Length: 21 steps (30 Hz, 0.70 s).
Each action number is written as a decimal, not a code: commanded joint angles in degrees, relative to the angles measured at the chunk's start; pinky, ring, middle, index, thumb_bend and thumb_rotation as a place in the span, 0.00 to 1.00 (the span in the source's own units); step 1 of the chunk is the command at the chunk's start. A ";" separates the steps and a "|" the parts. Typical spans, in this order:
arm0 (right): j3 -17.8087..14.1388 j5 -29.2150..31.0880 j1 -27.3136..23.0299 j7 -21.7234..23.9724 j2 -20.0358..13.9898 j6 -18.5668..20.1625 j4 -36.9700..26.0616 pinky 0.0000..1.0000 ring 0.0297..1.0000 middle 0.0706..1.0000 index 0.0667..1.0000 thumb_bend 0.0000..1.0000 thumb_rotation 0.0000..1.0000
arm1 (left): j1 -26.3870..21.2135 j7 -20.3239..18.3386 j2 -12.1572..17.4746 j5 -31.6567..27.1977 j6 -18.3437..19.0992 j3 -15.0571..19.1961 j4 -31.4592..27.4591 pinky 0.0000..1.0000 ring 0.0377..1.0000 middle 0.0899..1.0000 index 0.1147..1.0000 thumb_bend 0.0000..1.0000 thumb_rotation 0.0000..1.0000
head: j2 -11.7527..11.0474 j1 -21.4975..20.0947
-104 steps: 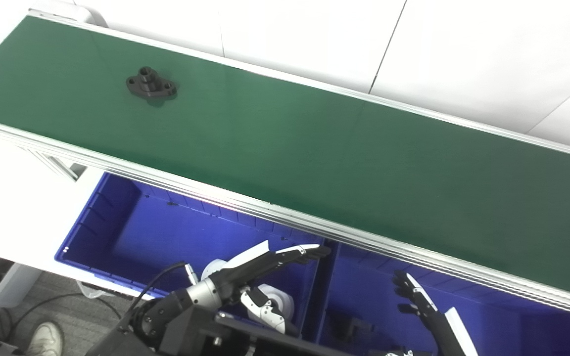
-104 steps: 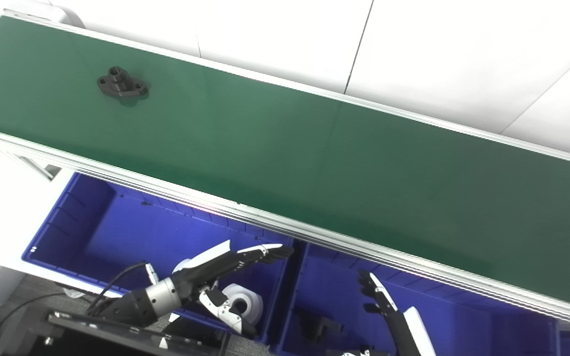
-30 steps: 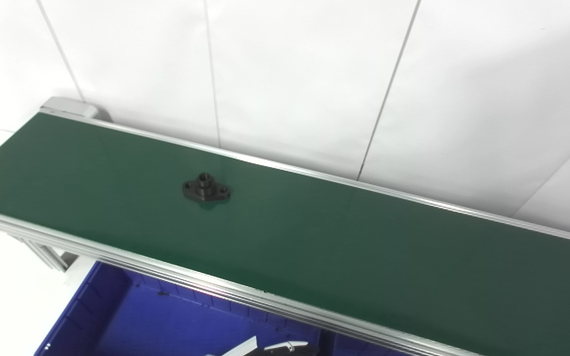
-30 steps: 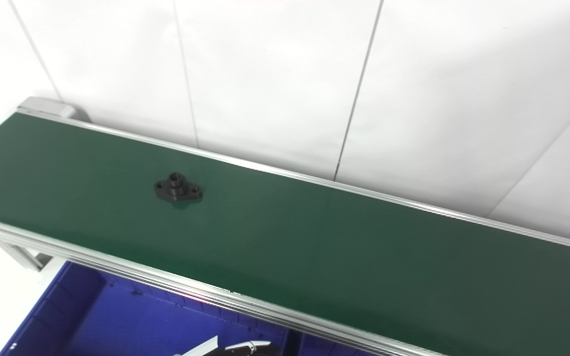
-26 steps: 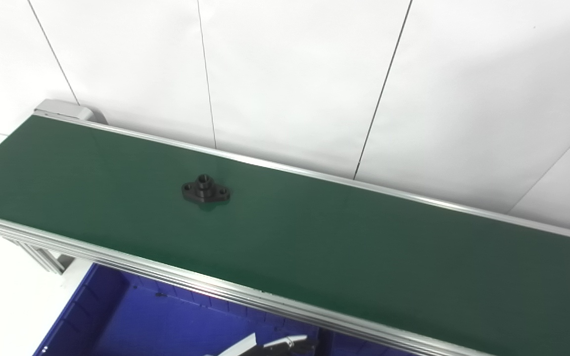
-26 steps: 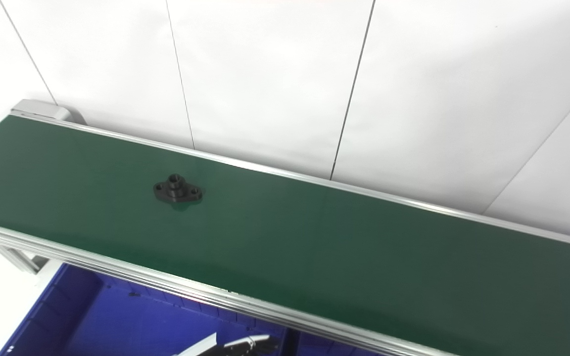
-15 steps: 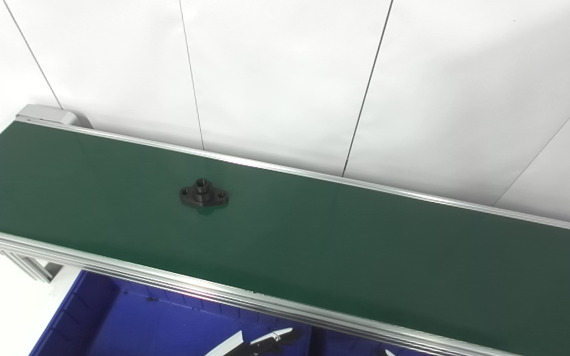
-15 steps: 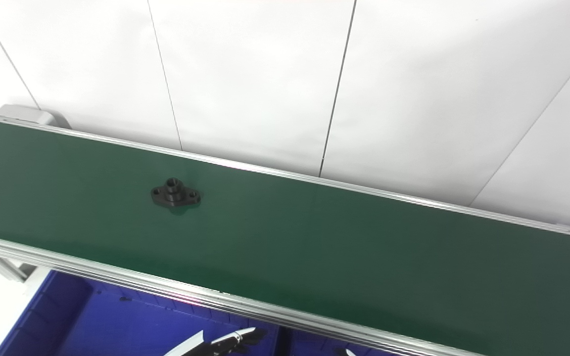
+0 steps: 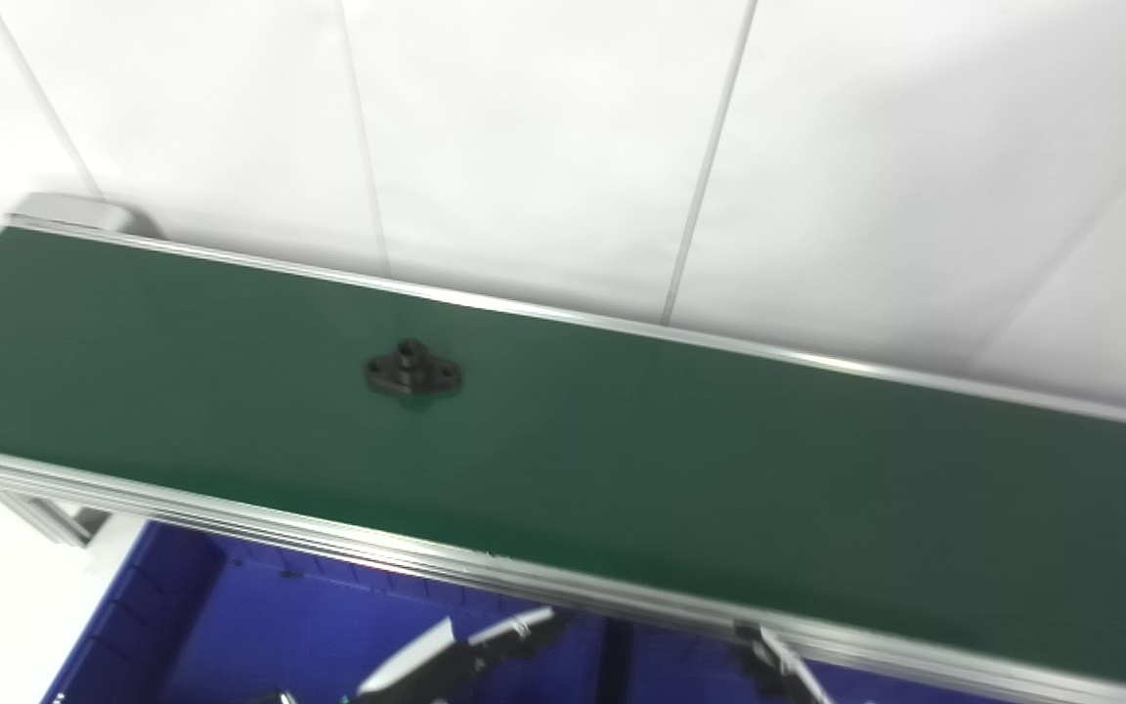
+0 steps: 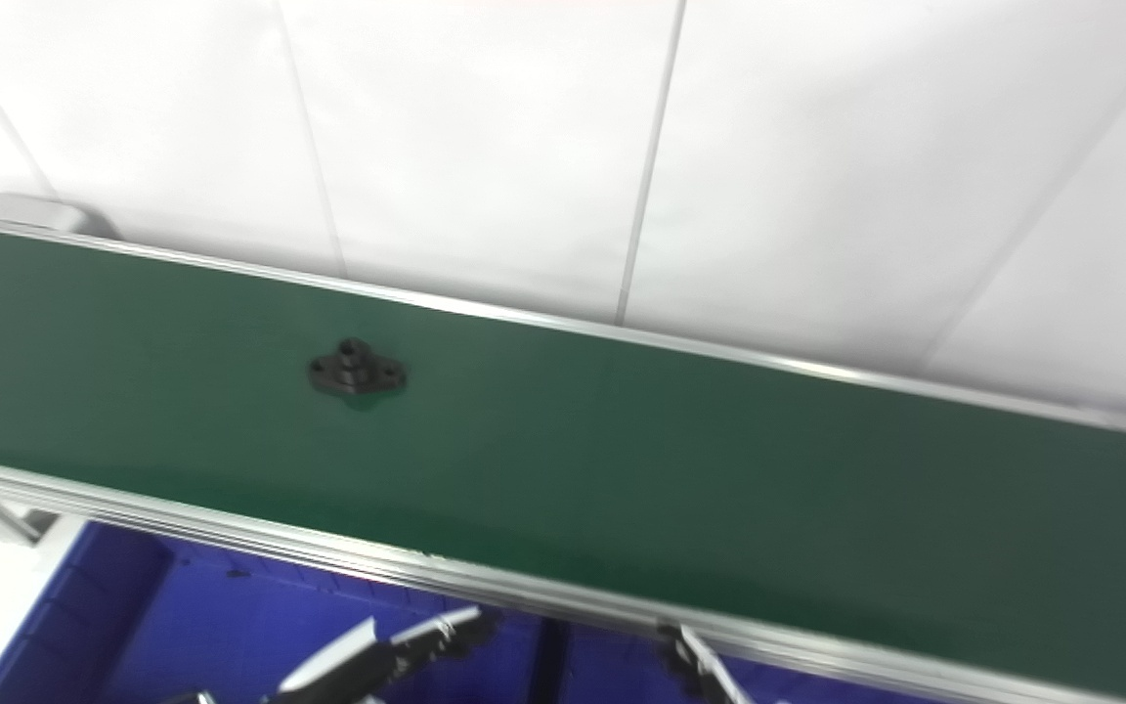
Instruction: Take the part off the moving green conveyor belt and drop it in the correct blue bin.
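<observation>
Part [image 9: 412, 373], black, lies flat on green belt [image 9: 719, 460], left of middle. I see left hand [image 9: 455, 660] outstretched, empty, over blue bin [image 9: 172, 626]; right hand [image 9: 773, 665]: grip unreadable.

We get bright, even light here, and the white wall [image 9: 543, 147] behind the conveyor belt [image 9: 680, 469] is nearly washed out. Both views are smeared with motion blur, so the belt's metal rails and the wall seams look soft. The black part [image 9: 412, 372] on the belt reads as a dark blob with just a faint shadow under it. Below the belt's near rail, the blue bin [image 9: 260, 626] sits in shade, and the belt darkens toward its right end.
</observation>
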 commanded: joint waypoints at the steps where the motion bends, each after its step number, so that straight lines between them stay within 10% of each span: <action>1: -0.14 -0.26 0.01 -1.70 1.04 -2.95 -3.36 0.74 0.76 0.79 0.86 0.90 0.44 | -0.08 -0.77 0.74 -1.09 -2.11 0.63 -2.00 0.89 0.92 0.93 0.93 0.91 0.30 | 0.54 -0.35; 21: -2.25 0.43 -15.78 3.62 5.29 8.08 -13.75 0.62 0.68 0.74 0.81 0.90 0.40 | -1.84 -2.32 0.25 -0.89 -2.12 2.84 -1.53 0.86 0.90 0.92 0.91 0.93 0.33 | 2.14 -2.18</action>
